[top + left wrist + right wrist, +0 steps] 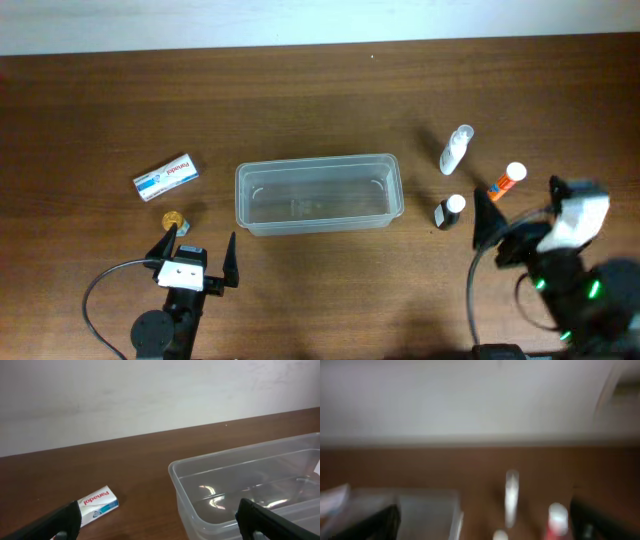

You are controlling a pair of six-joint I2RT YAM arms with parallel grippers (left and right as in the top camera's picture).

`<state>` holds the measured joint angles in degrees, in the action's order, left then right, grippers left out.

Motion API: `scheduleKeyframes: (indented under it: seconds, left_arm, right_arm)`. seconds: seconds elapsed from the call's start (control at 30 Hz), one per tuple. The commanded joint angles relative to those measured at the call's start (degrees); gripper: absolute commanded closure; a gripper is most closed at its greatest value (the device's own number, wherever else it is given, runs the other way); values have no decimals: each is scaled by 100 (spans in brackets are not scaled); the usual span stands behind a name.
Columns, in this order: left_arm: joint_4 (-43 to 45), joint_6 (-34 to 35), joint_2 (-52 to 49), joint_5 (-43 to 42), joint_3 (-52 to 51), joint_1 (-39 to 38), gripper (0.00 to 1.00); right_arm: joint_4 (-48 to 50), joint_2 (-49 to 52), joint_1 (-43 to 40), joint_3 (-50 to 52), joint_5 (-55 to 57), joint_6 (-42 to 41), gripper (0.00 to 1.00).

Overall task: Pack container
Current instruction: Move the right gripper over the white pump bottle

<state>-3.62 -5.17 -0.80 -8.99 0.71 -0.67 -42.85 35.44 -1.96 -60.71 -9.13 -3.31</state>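
Note:
The clear plastic container (318, 194) stands empty at the table's middle; it also shows in the left wrist view (240, 485) and blurred in the right wrist view (427, 510). A white Panadol box (166, 177) lies left of it, seen too in the left wrist view (97, 505). A small gold object (172, 217) lies near it. Right of the container are a clear white bottle (456, 149), an orange tube with white cap (507, 181) and a small black bottle with white cap (449, 211). My left gripper (196, 258) is open and empty in front of the container. My right gripper (515, 222) is open and empty, raised near the small bottles.
The brown wooden table (320, 90) meets a pale wall at the back. Black cables loop by both arm bases at the front edge. The right wrist view is motion-blurred.

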Motion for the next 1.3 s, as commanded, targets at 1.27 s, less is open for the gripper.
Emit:
scheduleKeyframes:
  seconds: [1.27]
  left_arm:
    - [-15, -94, 50, 20, -22, 35, 1]
  right_arm:
    - [-3512, 5755, -175, -4850, 214, -109, 2]
